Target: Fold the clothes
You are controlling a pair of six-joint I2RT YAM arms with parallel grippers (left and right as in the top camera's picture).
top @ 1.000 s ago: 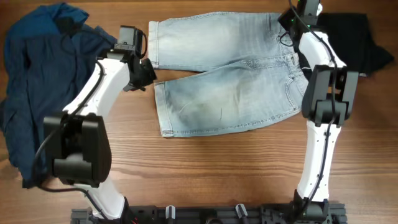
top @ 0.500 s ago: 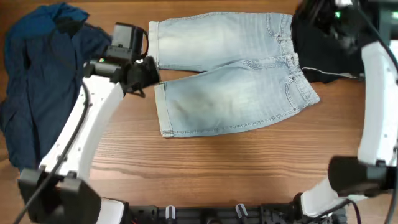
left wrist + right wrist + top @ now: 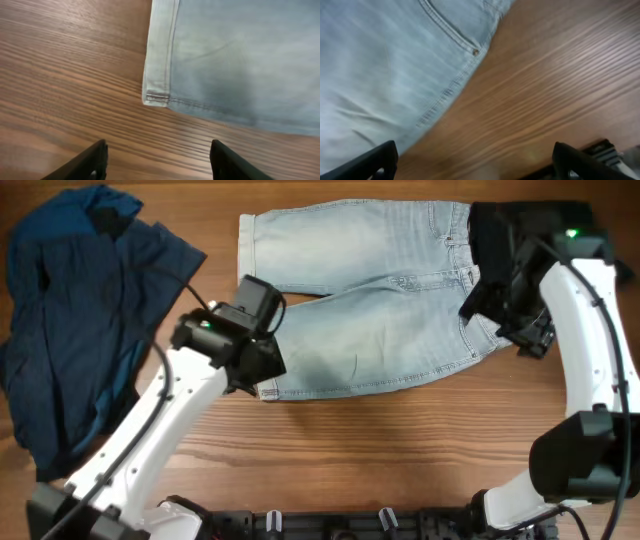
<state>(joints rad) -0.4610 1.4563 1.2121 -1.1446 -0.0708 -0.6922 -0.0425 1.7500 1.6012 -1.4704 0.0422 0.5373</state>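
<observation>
The light-wash denim shorts [image 3: 370, 300] lie spread flat on the wooden table [image 3: 400, 440], legs pointing left and waistband to the right. My left gripper [image 3: 262, 370] hovers over the near leg's lower left hem corner [image 3: 157, 97]; in the left wrist view its jaws [image 3: 159, 160] are open and empty above bare wood. My right gripper [image 3: 505, 320] hangs over the waistband end of the shorts [image 3: 385, 65], jaws [image 3: 475, 160] open and empty. The dark navy garment [image 3: 70, 330] lies crumpled at the left. The black garment [image 3: 510, 230] lies at the back right, partly behind my right arm.
The table's front edge with a black rail [image 3: 330, 525] runs along the bottom. A pocket rivet [image 3: 476, 52] shows at the shorts' edge in the right wrist view.
My left gripper has moved from beside the far leg's hem down to the near leg's hem corner. My right gripper has moved from the table's back down to the waistband's right side.
</observation>
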